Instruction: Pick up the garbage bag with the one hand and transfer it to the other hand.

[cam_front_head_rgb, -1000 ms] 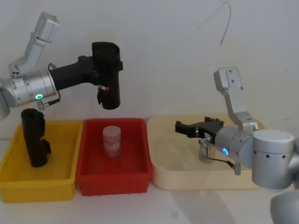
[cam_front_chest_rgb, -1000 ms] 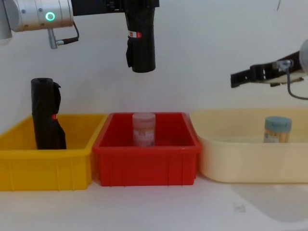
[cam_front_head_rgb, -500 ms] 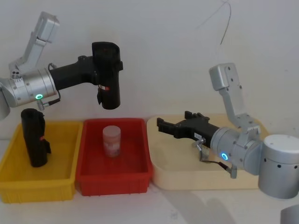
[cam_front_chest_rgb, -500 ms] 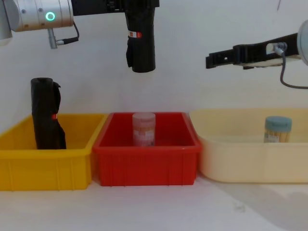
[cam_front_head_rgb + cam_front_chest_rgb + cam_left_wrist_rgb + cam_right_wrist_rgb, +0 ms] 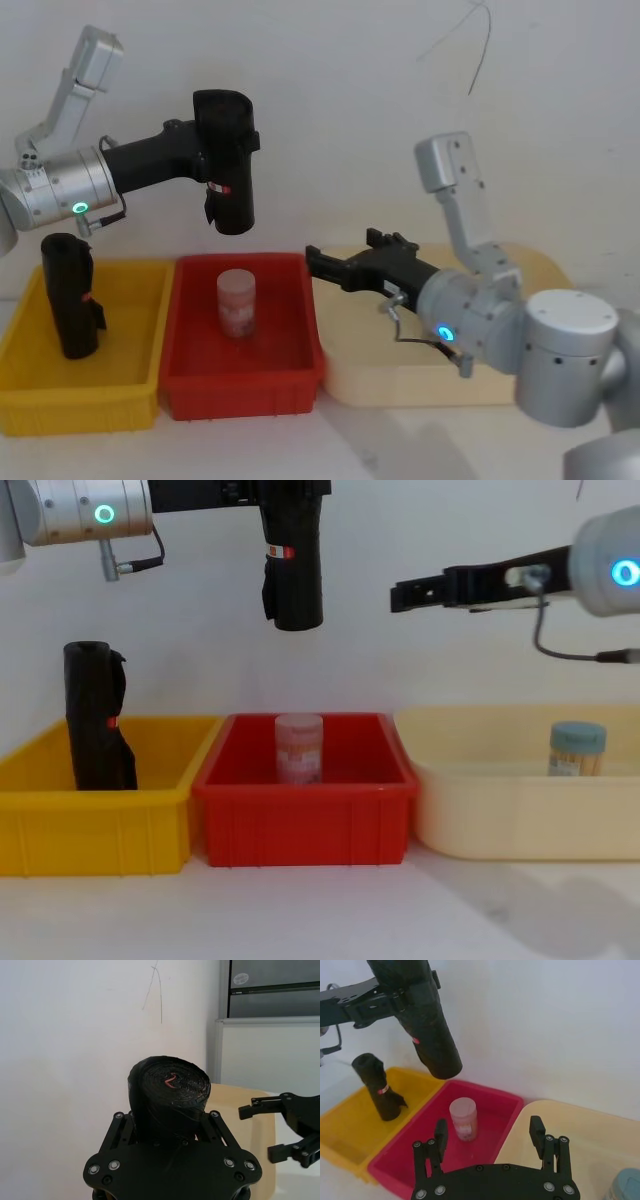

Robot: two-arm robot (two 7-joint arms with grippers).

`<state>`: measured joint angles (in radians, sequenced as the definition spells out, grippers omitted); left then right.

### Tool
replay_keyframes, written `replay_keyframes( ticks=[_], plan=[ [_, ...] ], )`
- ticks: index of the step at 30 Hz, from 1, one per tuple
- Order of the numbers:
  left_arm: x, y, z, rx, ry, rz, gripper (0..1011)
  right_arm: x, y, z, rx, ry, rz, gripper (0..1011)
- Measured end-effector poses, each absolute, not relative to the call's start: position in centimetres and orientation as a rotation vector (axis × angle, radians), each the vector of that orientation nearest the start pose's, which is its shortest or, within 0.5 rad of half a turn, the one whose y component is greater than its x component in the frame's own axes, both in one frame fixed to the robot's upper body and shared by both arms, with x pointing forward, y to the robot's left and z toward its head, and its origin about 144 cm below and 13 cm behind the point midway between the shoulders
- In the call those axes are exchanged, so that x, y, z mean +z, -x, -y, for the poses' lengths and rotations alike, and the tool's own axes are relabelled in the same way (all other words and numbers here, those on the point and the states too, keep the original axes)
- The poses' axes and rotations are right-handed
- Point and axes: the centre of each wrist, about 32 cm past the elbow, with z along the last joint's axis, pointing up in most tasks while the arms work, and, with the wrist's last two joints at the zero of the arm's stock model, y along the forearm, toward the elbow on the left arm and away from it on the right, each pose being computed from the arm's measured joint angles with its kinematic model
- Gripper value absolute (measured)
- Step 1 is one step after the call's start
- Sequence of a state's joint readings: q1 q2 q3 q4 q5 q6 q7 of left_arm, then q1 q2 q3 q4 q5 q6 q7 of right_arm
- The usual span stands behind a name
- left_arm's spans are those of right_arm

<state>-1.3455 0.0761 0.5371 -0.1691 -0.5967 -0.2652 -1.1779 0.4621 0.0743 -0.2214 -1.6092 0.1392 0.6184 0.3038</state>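
Note:
The garbage bag [image 5: 228,165], a straight black roll with a small red-and-white label, hangs upright above the red bin. My left gripper [image 5: 226,132], on the green-ringed arm, is shut on the bag's upper part [image 5: 292,570]; the left wrist view shows the roll's end [image 5: 169,1085] between the fingers [image 5: 119,1127]. My right gripper [image 5: 312,262], on the blue-ringed arm, is open and points left toward the bag. In the chest view it [image 5: 398,595] is level with the bag's lower part, a clear gap to its right. The right wrist view shows the bag [image 5: 422,1015] ahead of the spread gripper [image 5: 488,1130].
A second black roll [image 5: 70,295] with a loose flap stands in the yellow bin [image 5: 80,395]. A pinkish jar [image 5: 237,302] stands in the red bin [image 5: 240,390]. The cream tray [image 5: 400,385] on the right holds a teal-lidded jar [image 5: 577,748].
My right gripper has swung left from over the cream tray toward the hanging bag, and risen. The left arm and the bag have stayed in place.

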Motion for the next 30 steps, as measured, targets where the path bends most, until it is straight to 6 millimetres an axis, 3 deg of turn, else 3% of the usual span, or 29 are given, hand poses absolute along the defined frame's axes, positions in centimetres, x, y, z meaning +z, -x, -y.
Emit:
replay_keyframes(
  ticks=[17,30],
  plan=[
    [135.4,-73.2,-24.6,0.390,0.091,0.171,426,130.8,-56.5,10.4,-1.198,0.095,-0.062,1001],
    [135.4,-73.2,-24.6,0.390,0.092,0.171,426,131.0,-56.4,8.5,-1.168,0.029,-0.061,1001]
  ],
)
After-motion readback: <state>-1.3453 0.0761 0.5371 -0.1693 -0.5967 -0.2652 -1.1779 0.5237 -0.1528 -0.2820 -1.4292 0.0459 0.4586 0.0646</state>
